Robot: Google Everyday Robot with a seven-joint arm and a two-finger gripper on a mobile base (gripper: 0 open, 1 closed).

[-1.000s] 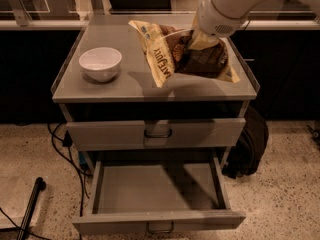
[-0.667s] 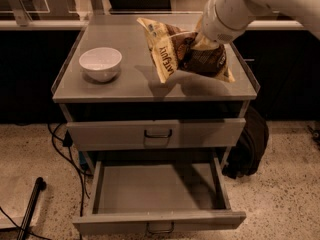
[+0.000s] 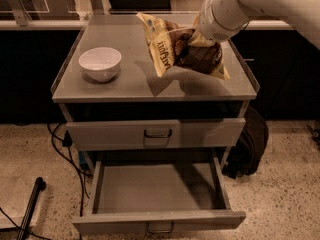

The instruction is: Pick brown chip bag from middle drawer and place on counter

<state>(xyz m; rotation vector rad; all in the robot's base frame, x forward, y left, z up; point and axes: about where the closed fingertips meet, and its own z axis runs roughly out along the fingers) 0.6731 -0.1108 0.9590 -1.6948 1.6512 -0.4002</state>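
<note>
The brown chip bag hangs tilted over the right half of the counter, its cream-yellow lettered end up and to the left, casting a shadow on the top. My gripper comes down from the upper right at the end of the white arm and is shut on the bag's upper middle; the wrist hides most of the fingers. The bag's lower right corner is at or just above the counter near its right rim. The middle drawer is pulled open below, its grey floor bare.
A white bowl stands on the counter's left half. A closed grey drawer with a dark handle sits above the open one. A dark bag leans at the cabinet's right. Cables and a dark rod lie at the left on the floor.
My arm has carried the chip bag slightly right and farther back over the counter. The bowl and drawers have not moved.
</note>
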